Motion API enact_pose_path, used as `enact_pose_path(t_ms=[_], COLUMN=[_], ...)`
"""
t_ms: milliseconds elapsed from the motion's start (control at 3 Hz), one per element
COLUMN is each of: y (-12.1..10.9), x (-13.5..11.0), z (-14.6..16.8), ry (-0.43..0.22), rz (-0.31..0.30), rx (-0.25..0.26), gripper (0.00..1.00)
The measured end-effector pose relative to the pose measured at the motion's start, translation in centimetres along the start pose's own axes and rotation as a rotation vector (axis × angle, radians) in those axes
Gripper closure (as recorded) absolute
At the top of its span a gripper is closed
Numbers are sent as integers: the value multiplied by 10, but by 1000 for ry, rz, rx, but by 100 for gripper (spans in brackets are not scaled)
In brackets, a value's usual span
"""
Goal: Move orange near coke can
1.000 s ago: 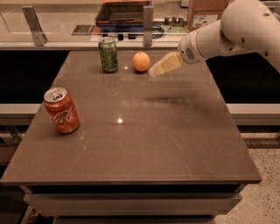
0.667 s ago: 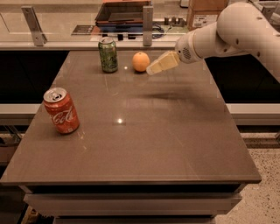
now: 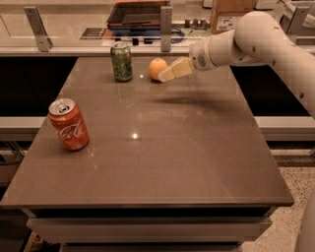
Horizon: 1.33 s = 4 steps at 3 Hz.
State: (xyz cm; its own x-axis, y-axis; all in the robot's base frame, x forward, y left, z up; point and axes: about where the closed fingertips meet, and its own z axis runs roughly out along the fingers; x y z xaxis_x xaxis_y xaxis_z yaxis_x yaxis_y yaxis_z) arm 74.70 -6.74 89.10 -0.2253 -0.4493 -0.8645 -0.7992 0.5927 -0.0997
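The orange (image 3: 156, 68) sits on the far part of the brown table (image 3: 187, 162), just right of a green drink can. The red coke can (image 3: 69, 124) stands upright near the table's left edge, well apart from the orange. My gripper (image 3: 166, 75) reaches in from the right on the white arm. Its cream tip overlaps the orange's right side in my view, well above the tabletop.
A green drink can (image 3: 121, 61) stands upright at the far middle, close left of the orange. Behind the table runs a counter with metal brackets (image 3: 166, 21), a dark tray (image 3: 137, 13) and a cardboard box (image 3: 231, 15).
My gripper has moved left, from a gap beside the orange to overlapping its right side in my view. The orange and both cans have not moved.
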Motion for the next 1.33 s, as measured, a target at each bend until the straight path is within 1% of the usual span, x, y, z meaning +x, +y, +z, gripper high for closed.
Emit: enact_pose_path(t_ms=[333, 667, 1333], y=[-3, -5, -5], x=[0, 2, 3], z=[20, 40, 72], ry=[-29, -44, -51], rz=[2, 10, 15], rx=[-33, -60, -100], gripper=[0, 0, 0])
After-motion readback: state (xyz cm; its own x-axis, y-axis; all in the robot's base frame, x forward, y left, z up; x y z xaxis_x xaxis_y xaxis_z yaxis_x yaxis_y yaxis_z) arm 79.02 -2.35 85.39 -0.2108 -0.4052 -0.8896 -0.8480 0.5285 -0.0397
